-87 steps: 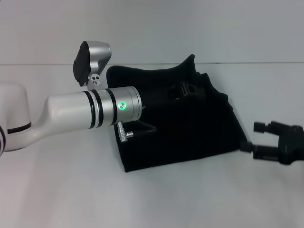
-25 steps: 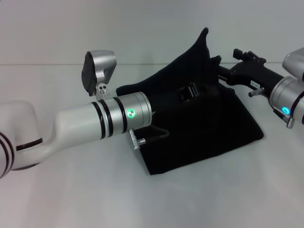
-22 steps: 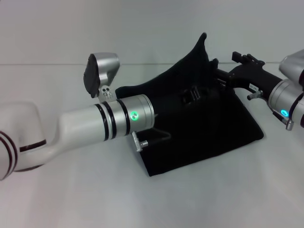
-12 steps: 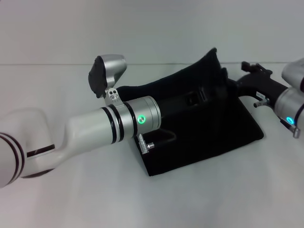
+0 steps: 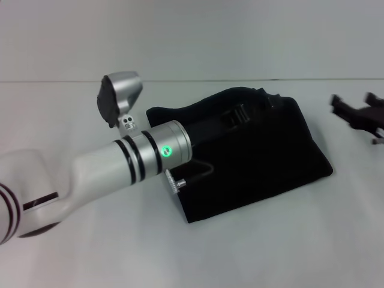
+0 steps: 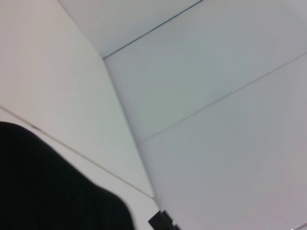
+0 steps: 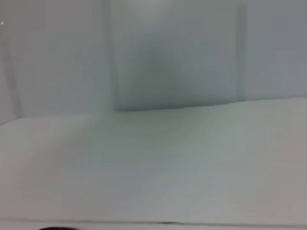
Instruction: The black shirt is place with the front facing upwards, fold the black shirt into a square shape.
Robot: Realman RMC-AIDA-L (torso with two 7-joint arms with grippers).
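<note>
The black shirt lies on the white table as a folded, roughly square bundle, and no lettering shows on it. My left arm reaches in from the lower left, and its gripper sits over the shirt's far part, black against black. My right gripper hangs open and empty at the right edge of the head view, clear of the shirt. In the left wrist view, black fabric fills one corner. The right wrist view shows only table and wall.
The white table spreads around the shirt on all sides. Its back edge meets a pale wall. My left forearm crosses the shirt's left edge.
The raised right corner of the shirt has dropped flat. My right gripper has pulled away to the right. My left gripper has drawn back slightly to the left.
</note>
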